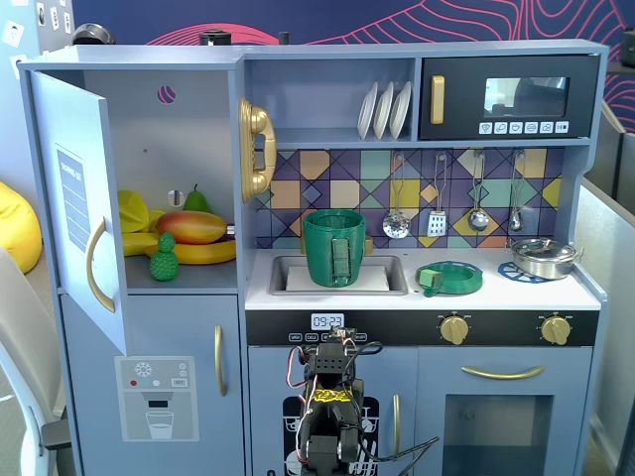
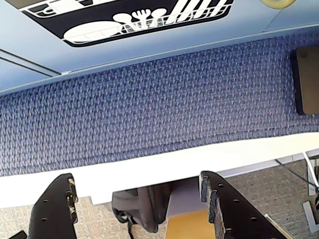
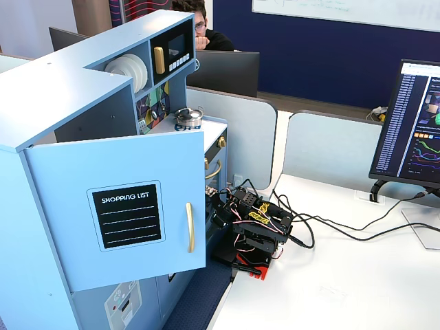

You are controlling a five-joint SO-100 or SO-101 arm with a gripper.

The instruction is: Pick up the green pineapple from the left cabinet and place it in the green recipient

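The green pineapple (image 1: 164,259) stands on the shelf of the left cabinet (image 1: 189,139), in front of a red-orange mango (image 1: 191,226) and bananas. The cabinet door (image 1: 79,208) is swung open; its outside also shows in a fixed view (image 3: 117,206). The green recipient (image 1: 334,247) stands in the sink. My arm (image 1: 332,407) is folded low in front of the toy kitchen, far below the shelf. My gripper (image 2: 137,191) is open and empty in the wrist view, over a blue mat (image 2: 149,99) and the table edge.
A flat green dish (image 1: 449,277) and a metal pot (image 1: 544,256) sit on the counter. A gold phone (image 1: 256,149) hangs beside the cabinet. A green pear (image 1: 196,201) stands behind the mango. Cables (image 3: 330,230) run across the white desk; a monitor (image 3: 412,124) stands at right.
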